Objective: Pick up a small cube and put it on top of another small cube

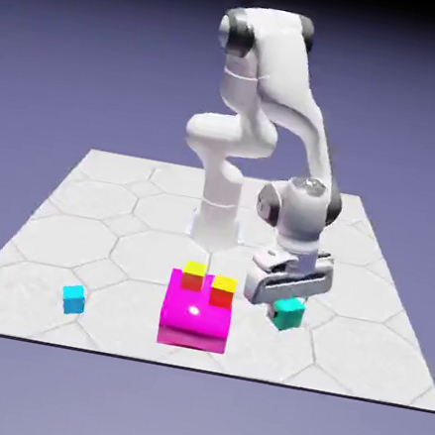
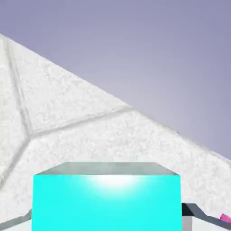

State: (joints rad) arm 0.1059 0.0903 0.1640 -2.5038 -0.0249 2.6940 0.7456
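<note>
Nearest stands the big magenta block (image 1: 192, 338), the landmark here, on the pale bench (image 1: 110, 334). Just beyond its near face, well apart toward the exterior view's left, sits the small blue cube (image 1: 73, 300). The teal cube (image 1: 288, 315), the one being picked up, is off the magenta block's other side, toward the exterior view's right. At the magenta block's far part are an orange-fronted cube (image 1: 222, 292) with a yellow top and, farther back, a yellow cube (image 1: 193, 277). Farthest, behind the block, is the arm's base (image 1: 215, 229).

The main risk is probably the carry: too low a path toward the magenta block could knock the orange-fronted cube. Which cube is meant as the support can't be told; a release off centre, or with the teal cube turned, could tip it off. A weak pinch might let it slip on the lift.

The pincer (image 1: 287, 305) is closed in on the teal cube, spread only by its width, a finger at either side. Whether the cube touches the bench is unclear.
</note>
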